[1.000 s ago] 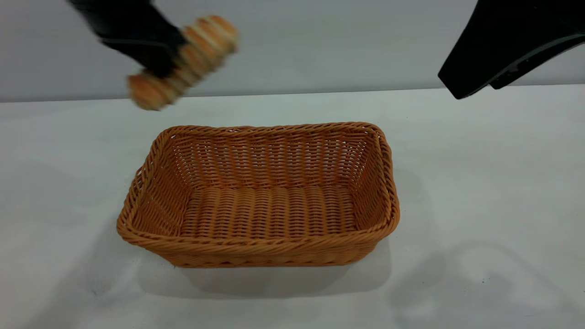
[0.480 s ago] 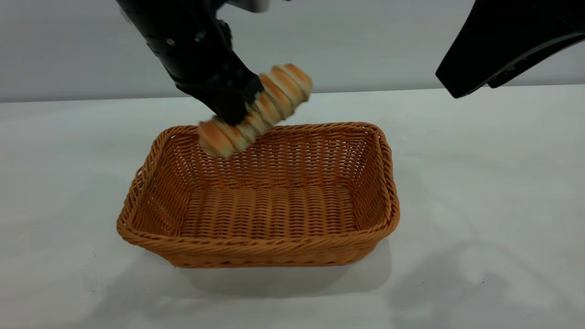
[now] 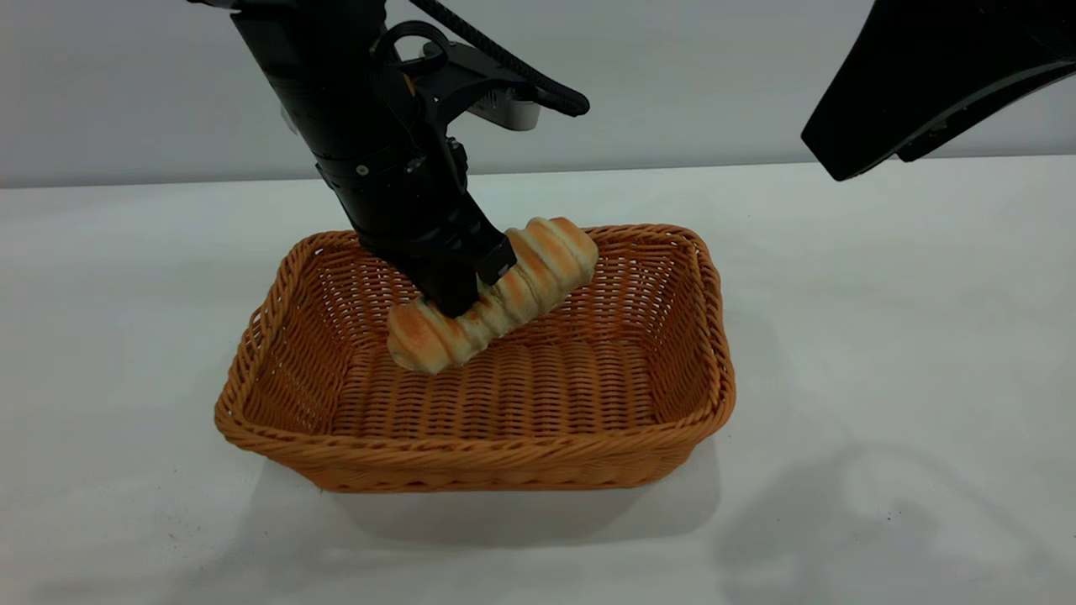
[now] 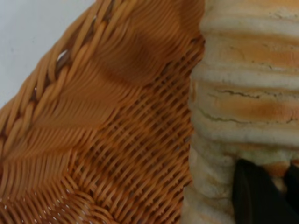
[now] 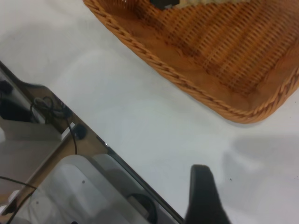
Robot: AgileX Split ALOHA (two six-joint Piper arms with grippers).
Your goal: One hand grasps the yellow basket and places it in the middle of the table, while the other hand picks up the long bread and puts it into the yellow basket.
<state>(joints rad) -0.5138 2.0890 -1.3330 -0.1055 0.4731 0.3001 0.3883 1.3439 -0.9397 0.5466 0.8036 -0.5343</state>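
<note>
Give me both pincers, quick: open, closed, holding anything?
Left pincer: closed on the long bread, inside the yellow basket.
Right pincer: raised beside the basket, holding nothing visible; cannot tell.

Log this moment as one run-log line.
left end effector: shut on striped long bread, inside orange wicker basket | right end effector: raised at right, idle | bread: unreleased

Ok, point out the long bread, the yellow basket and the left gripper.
long bread (image 3: 504, 294), exterior view, striped middle of the crust.
yellow basket (image 3: 471, 454), exterior view, near braided rim.
left gripper (image 3: 458, 302), exterior view, fingertips clamped on the bread.
</note>
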